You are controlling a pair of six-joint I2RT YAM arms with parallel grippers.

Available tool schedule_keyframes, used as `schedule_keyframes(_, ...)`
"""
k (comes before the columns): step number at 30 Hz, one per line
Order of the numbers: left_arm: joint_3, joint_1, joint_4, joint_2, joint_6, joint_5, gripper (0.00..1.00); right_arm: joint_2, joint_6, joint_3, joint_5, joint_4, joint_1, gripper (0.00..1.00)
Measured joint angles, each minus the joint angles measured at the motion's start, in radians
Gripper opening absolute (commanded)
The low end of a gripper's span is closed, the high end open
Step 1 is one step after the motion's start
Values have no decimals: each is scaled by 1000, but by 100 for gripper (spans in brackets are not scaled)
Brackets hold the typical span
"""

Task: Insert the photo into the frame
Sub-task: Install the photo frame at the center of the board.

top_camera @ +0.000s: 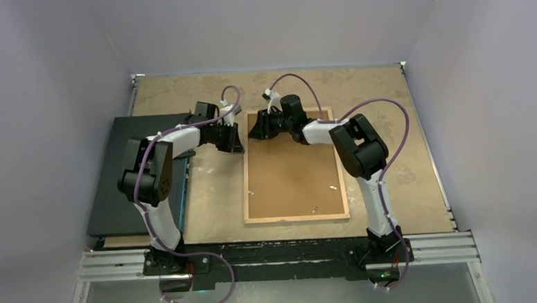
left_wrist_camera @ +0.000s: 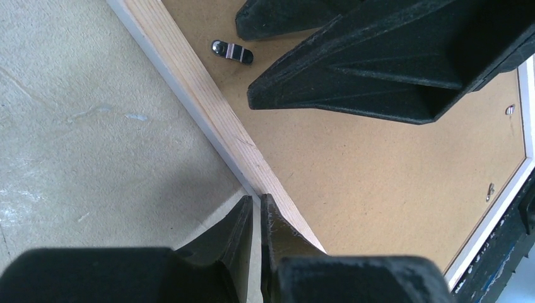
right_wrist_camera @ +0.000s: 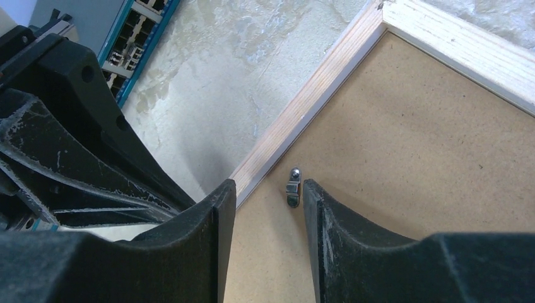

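Item: thin-bordered rectangular picture frame [top_camera: 297,219], pale wood back and brown backing board [top_camera: 291,178] upward, lies flat on the tan surface [top_camera: 212,196] (the photo may be the dark, blue-edged sheet [top_camera: 109,201] well to its left; unclear). Left hand [left_wrist_camera: 255,208] is nearly closed at the left rail, grip undeterminable; right hand [right_wrist_camera: 268,186] is half open, empty, straddling a small metal turn clip [right_wrist_camera: 292,189]. Risk: fingers closing off-centre could skid off the tiny clip and shove the frame sideways, the left hand's hold being doubtful.
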Motion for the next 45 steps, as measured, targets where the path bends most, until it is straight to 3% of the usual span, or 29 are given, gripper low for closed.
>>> schedule_keyframes(24,0,0,0,0,-1,1,3,15,-23,8,-108,-7,0,41)
schedule_keyframes(45,0,0,0,0,-1,0,2,42,50,8,-85,71,0,36)
